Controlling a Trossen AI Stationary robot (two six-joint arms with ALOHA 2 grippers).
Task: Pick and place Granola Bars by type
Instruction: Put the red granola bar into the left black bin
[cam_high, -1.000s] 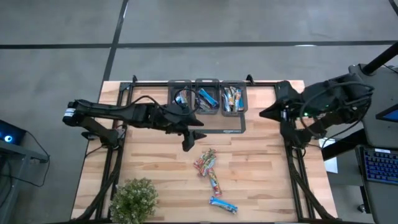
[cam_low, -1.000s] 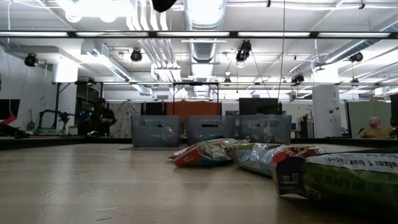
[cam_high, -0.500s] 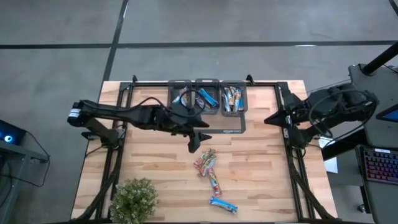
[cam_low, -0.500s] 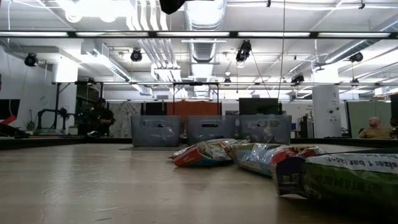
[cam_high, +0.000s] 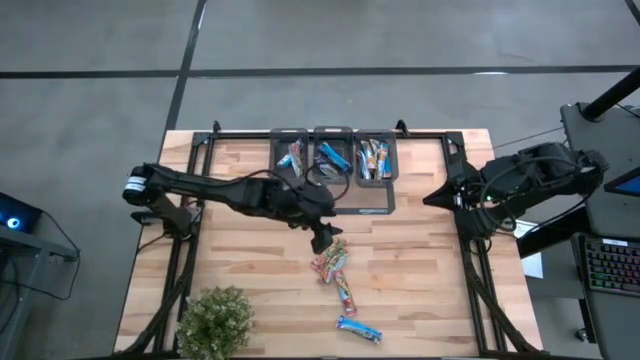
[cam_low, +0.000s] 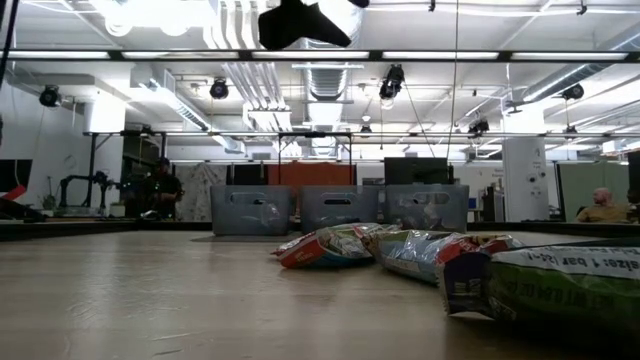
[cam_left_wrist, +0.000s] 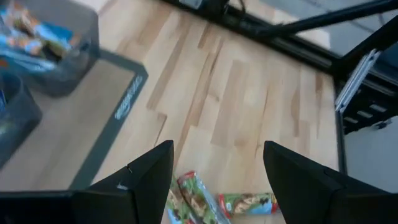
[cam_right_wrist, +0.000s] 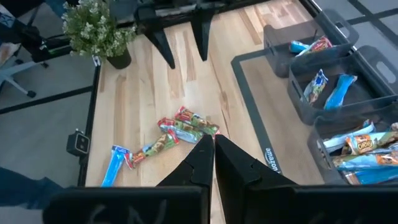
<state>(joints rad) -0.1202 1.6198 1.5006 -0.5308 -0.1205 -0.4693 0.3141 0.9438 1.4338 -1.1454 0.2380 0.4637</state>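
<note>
Several multicoloured granola bars (cam_high: 332, 262) lie flat in a loose cluster at the table's middle, also in the left wrist view (cam_left_wrist: 194, 198) and the right wrist view (cam_right_wrist: 186, 127). One blue bar (cam_high: 358, 328) lies alone nearer the near edge. More bars fill three dark bins (cam_high: 332, 156) at the far edge. My left gripper (cam_high: 322, 238) hangs open just above the far end of the cluster, its fingers (cam_left_wrist: 217, 146) partly spread and touching nothing. My right gripper (cam_high: 432, 196) waits shut (cam_right_wrist: 209, 144) at the table's right side.
A leafy potted plant (cam_high: 214, 322) stands at the near left corner. The bins sit on a dark-framed mat (cam_high: 375, 208). Black frame rails (cam_high: 470, 260) run along both sides of the table. In the low view the bars (cam_low: 330, 247) lie on the bare wood, with the left gripper (cam_low: 300, 22) overhead.
My left gripper has swung from just in front of the bins toward the table's right and near edge, ending over the bar cluster, and has come lower into the low view. It has stayed open. The bars have not moved.
</note>
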